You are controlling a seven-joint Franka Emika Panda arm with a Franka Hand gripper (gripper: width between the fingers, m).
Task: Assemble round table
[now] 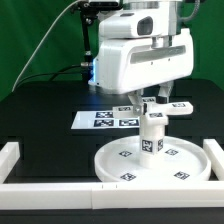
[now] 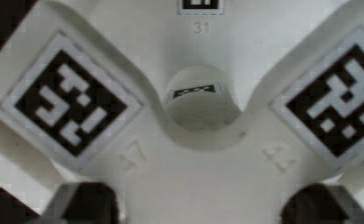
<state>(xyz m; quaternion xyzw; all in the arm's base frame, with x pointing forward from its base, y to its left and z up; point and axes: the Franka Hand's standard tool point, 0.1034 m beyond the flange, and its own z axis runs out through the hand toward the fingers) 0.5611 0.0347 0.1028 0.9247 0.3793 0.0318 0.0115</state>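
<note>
Gripper: down around the three-armed piece on top of the leg, fingers spread apart and empty; in the wrist view both dark fingertips sit either side of it.
Leg: short tagged white cylinder, upright at the middle of the disc, apparently seated on the central hub; how firmly it is joined I cannot tell.
Round disc: large white tabletop, flat on the black table, near side of the scene, tags around its face.
Marker board: flat white sheet just beyond the disc, toward the exterior view's left.
Border rail: runs along the near edge.
Handling: parts look like light, rigid, smooth plastic, likely slippery under the pads.
Hold: pinch the three-armed piece on top of the leg, square and centred, so it does not twist or tip.
</note>
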